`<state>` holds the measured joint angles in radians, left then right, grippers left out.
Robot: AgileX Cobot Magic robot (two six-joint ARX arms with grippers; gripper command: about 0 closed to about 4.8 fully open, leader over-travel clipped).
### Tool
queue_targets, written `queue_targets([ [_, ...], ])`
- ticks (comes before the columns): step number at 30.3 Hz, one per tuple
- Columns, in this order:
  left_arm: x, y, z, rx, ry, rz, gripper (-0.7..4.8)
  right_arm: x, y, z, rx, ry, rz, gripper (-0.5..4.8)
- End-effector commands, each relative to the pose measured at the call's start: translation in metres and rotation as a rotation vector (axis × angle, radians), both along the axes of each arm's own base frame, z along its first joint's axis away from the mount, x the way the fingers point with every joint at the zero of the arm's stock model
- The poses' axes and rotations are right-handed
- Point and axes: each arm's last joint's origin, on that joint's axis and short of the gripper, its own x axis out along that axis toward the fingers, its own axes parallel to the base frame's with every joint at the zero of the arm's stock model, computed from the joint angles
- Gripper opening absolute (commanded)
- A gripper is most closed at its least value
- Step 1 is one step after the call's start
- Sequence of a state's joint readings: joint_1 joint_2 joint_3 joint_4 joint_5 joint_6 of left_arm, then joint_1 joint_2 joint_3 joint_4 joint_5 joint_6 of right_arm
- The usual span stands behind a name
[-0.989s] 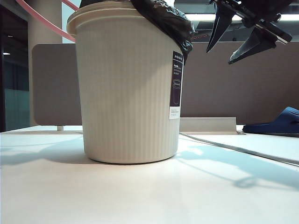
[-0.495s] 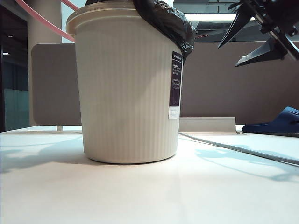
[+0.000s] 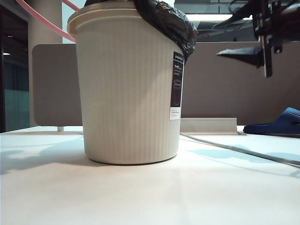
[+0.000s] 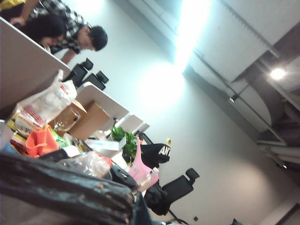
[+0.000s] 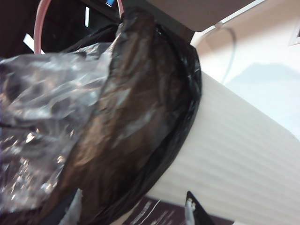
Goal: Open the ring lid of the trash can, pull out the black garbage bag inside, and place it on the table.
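The cream ribbed trash can (image 3: 126,89) stands on the white table (image 3: 150,197). The black garbage bag (image 3: 166,21) spills over its rim on the right. The pink ring lid (image 3: 42,21) slants up off the can at the upper left, running out of frame. My right gripper (image 3: 215,41) hangs level to the right of the bag, open, its fingers pointing at the bag and apart from it. In the right wrist view, the bag (image 5: 131,117) and can wall (image 5: 243,154) lie just beyond the open right gripper (image 5: 131,208). My left gripper (image 4: 138,211) shows only as dark shapes, shut; what it holds is hidden.
A brown-grey partition (image 3: 225,84) runs behind the table. A dark blue slipper (image 3: 279,124) lies at the far right, with a thin cable (image 3: 234,150) across the tabletop. The left wrist view looks up at an office with people and cluttered desks.
My right gripper has swung from pointing downward to lying level, aimed at the bag, and stays open. The can, bag and pink hoop have hardly moved.
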<state>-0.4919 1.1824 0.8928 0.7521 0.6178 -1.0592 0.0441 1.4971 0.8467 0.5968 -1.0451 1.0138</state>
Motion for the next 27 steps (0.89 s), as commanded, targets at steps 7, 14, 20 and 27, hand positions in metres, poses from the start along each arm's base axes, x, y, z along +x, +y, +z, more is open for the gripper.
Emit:
queue_targets([
  [7,-0.002,0.000,0.002,0.020,-0.024,-0.022,-0.06,0.018,0.002,-0.011,0.123,0.011,0.051,2.67],
  [14,-0.001,-0.001,0.000,0.044,-0.033,-0.014,-0.06,0.023,0.014,-0.021,0.161,0.034,0.096,2.61],
  [20,-0.001,-0.001,-0.001,0.051,-0.032,-0.018,-0.06,0.024,0.022,-0.024,0.164,0.035,0.104,2.61],
  [27,-0.001,-0.001,-0.001,0.052,-0.034,-0.017,-0.06,0.024,0.032,-0.024,0.170,0.036,0.107,2.47],
])
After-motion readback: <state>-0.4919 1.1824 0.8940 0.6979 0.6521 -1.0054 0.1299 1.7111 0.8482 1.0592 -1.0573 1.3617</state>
